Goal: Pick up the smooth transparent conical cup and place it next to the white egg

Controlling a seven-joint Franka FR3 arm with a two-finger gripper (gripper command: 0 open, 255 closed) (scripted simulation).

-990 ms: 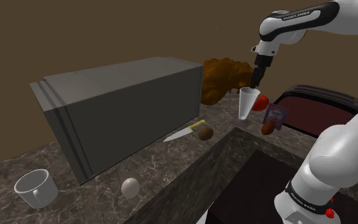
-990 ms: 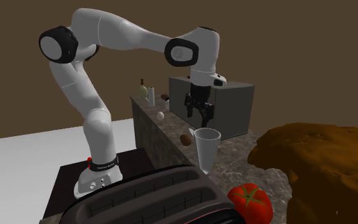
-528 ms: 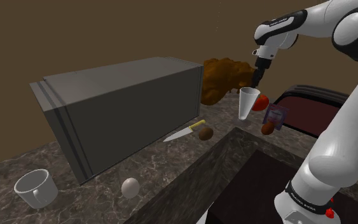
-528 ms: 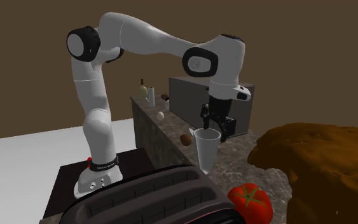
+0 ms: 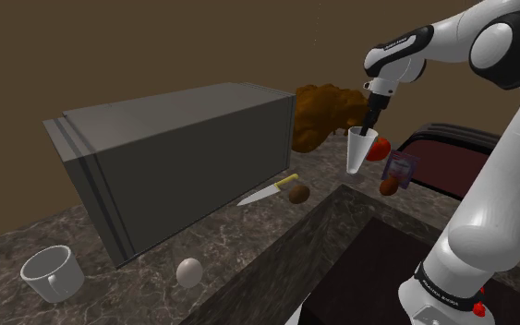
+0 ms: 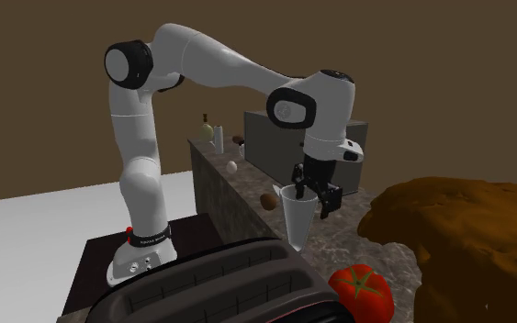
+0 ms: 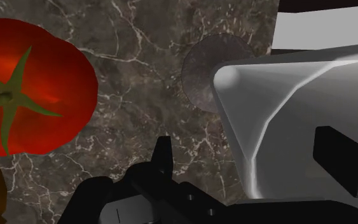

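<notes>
A: Shoulder view?
B: Clear conical cup (image 5: 357,152) upright on dark marble counter (image 5: 156,263), gripper (image 5: 371,122) at its rim. White egg (image 5: 189,271) well apart. Brown wall (image 5: 110,46).
A: Second exterior view?
B: Pale floor (image 6: 27,239) beside the counter, toaster (image 6: 210,284) near the cup.
A: Wrist view?
B: Jaws wide, straddling the cup's wall, not clasping. Tomato (image 7: 31,95) near, on the marble.

Tomato (image 7: 31,89) cut by wrist view's edge; cup (image 7: 285,108) likewise cut off.
</notes>
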